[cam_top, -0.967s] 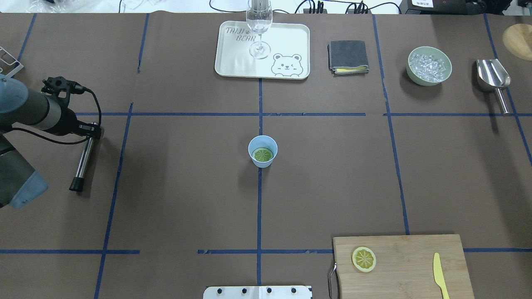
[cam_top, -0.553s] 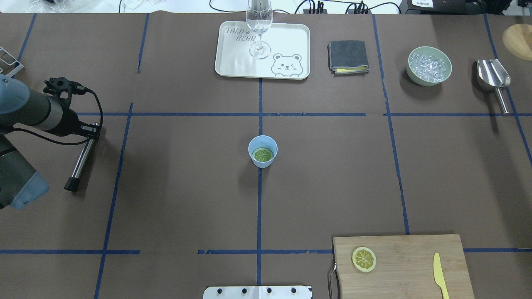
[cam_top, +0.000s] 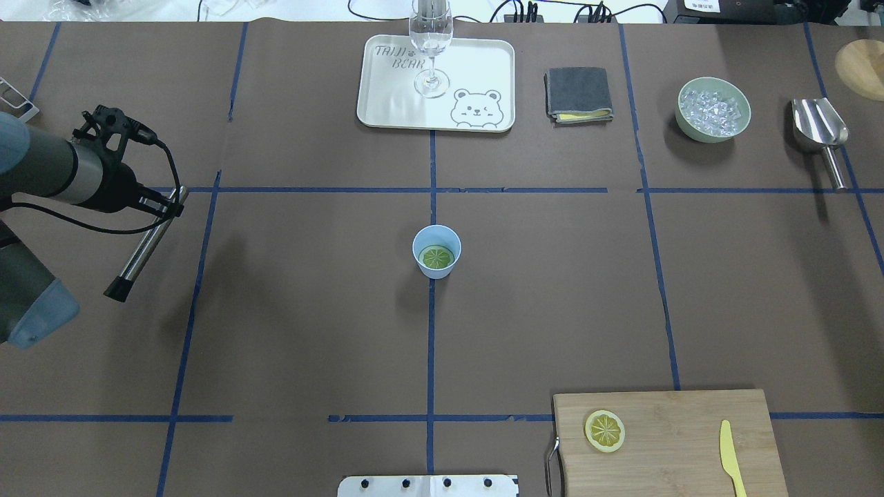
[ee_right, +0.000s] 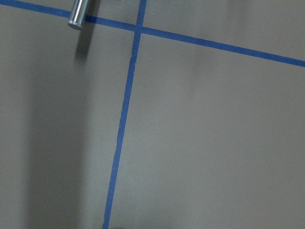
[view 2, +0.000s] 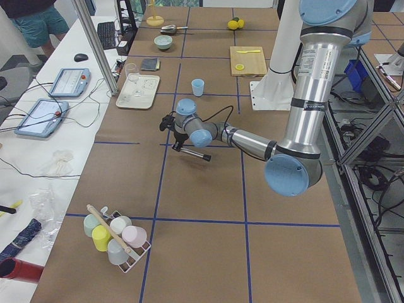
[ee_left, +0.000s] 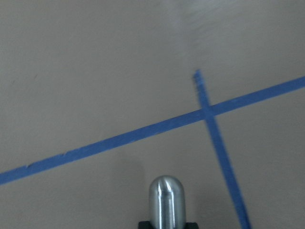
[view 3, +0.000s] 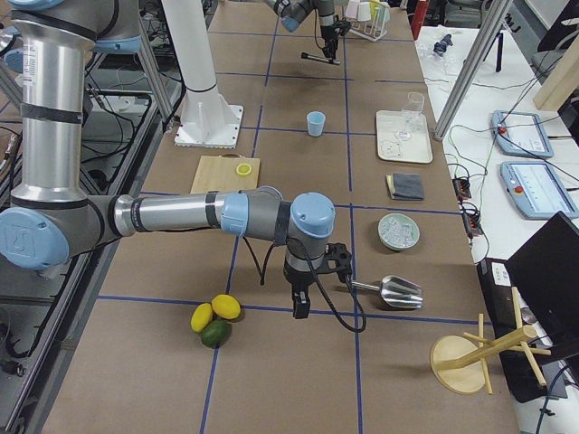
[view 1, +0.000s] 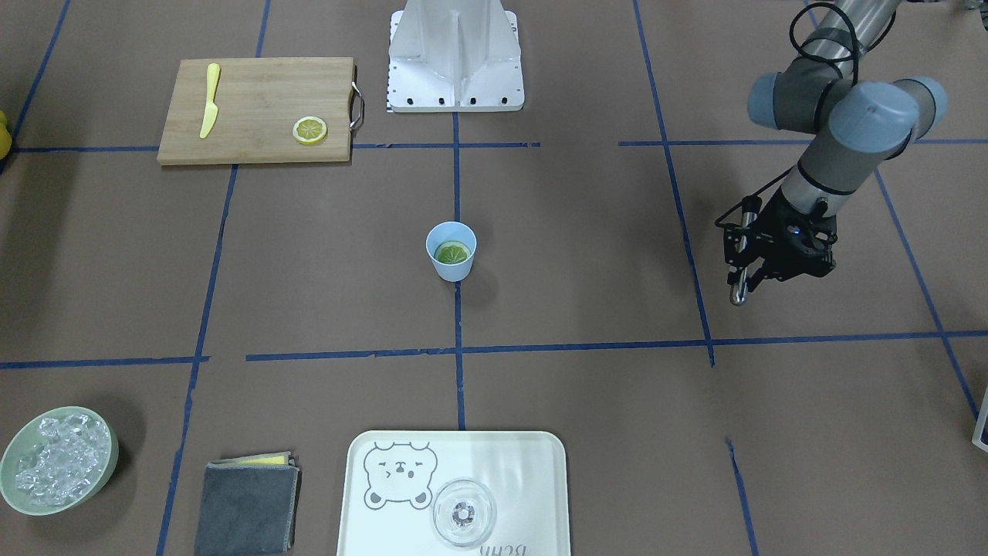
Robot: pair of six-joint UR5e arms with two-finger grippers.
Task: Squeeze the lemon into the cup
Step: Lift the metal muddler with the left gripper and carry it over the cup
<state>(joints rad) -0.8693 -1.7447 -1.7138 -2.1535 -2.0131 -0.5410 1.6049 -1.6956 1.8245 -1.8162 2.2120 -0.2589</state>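
Brown paper table [cam_top: 311, 310] with a blue tape grid. cup [cam_top: 435, 233], light blue, stands upright near the middle, on the centre tape line. lemon slice [cam_top: 437, 257] lies flat inside the cup, looks greenish, face up. Same pair in the front-facing view: cup [view 1: 451, 270], slice [view 1: 452, 252].

left gripper [cam_top: 166, 201] is far out on the robot's left side, well apart from the cup, clamped on one end of a metal rod [cam_top: 141, 248] with a black tip. The rod is slanted and held off the table; its shadow falls to one side. The left wrist view shows only the rod's rounded steel end over a tape crossing.

right gripper [view 3: 298, 312] shows only in the exterior right view, pointing down near the table's right end, so I cannot tell whether it is open or closed. The right wrist view shows bare paper, tape and the end of a steel handle.

second lemon slice [cam_top: 605, 431] lies on a wooden cutting board [cam_top: 677, 428] at the near right, with a yellow knife [cam_top: 728, 455] beside it and apart from it.

Far edge: bear tray [cam_top: 394, 103] with a stemmed glass [cam_top: 431, 41] on it, folded grey cloth [cam_top: 579, 93], green bowl of ice [cam_top: 680, 114], metal scoop [cam_top: 818, 124].
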